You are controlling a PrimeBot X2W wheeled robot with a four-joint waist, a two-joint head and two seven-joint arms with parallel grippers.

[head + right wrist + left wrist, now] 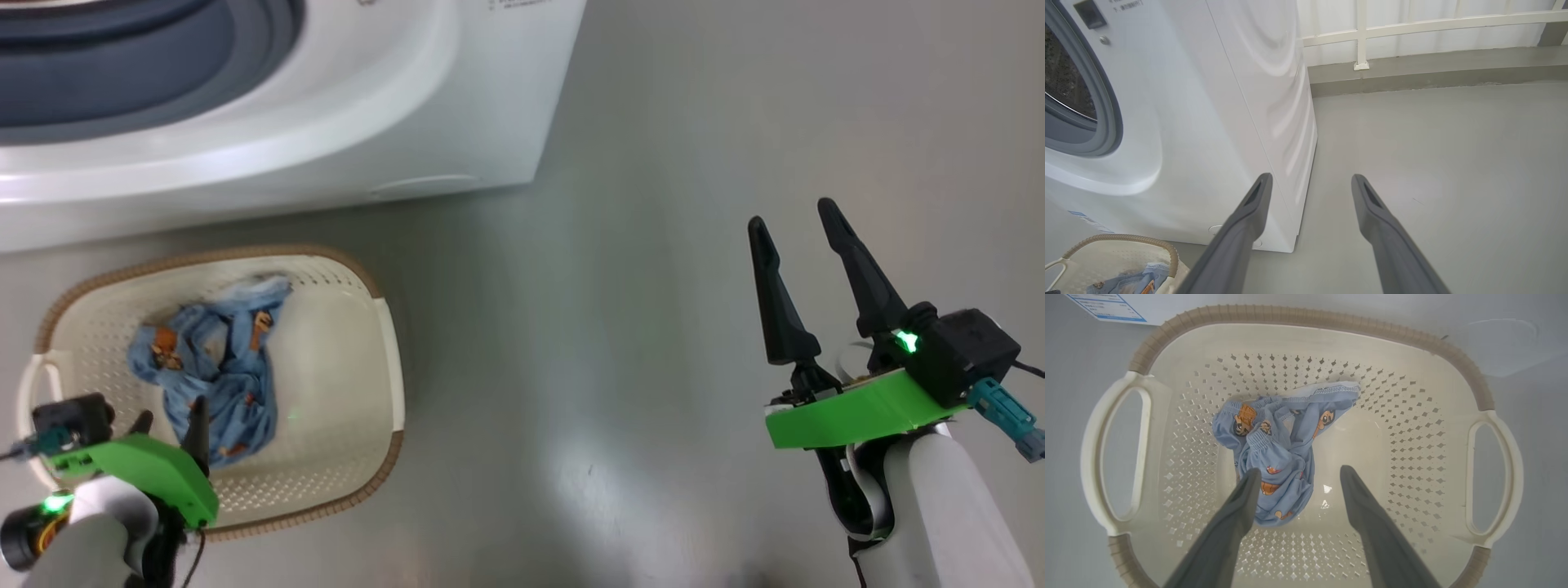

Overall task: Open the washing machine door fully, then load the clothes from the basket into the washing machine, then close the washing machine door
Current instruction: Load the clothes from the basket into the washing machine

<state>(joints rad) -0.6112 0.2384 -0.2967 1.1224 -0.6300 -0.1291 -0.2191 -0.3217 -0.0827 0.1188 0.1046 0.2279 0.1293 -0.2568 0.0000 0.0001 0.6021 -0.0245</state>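
A small cream perforated plastic basket with a brown woven-look rim and white side handles stands upright just before the big white front-loading washing machine, whose grey-blue gasket shows, and holds one crumpled light blue cartoon-print garment left of centre on its bottom.

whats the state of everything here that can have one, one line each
washing machine, front opening uncovered
basket, upright on the floor, one garment inside
light blue garment, crumpled on the basket bottom, not gripped
left gripper, jaws open, poised over the garment
right gripper, jaws open, empty, over the floor
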